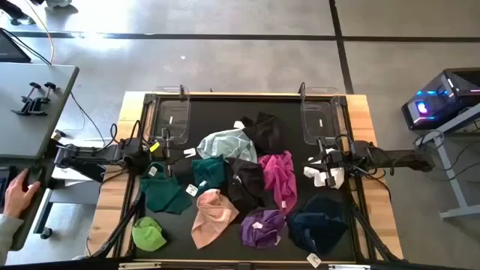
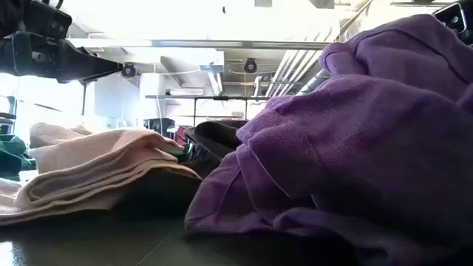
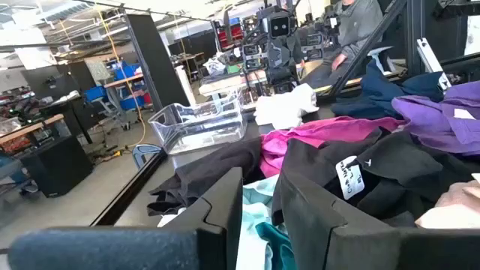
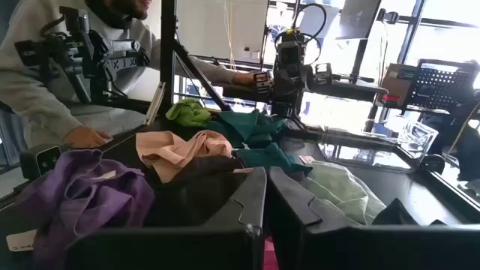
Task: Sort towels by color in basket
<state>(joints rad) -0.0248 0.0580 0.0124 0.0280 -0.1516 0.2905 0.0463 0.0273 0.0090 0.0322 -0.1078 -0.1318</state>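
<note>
Towels lie in a loose heap on the black mat: pale mint [image 1: 225,142], black [image 1: 262,129], magenta [image 1: 277,178], peach-pink [image 1: 212,217], purple [image 1: 262,226], navy [image 1: 319,223], lime [image 1: 148,235] and two dark green ones [image 1: 165,193]. My left gripper [image 1: 155,168] hangs over the heap's left side, above a dark green towel [image 4: 259,124], with a narrow gap between its fingers [image 3: 259,187]. My right gripper [image 1: 319,169] is at the heap's right side, shut [image 4: 267,180], over a small white cloth [image 3: 285,109]. My right gripper stands right above the white cloth [image 1: 324,177], which lies on the mat; I cannot tell whether the fingers touch it.
Two clear plastic bins stand at the mat's far edge, one on the left [image 1: 171,116] and one on the right [image 1: 319,112]. A raised black frame [image 1: 112,195] borders the mat. A person's hand [image 1: 15,196] rests off the table to the left.
</note>
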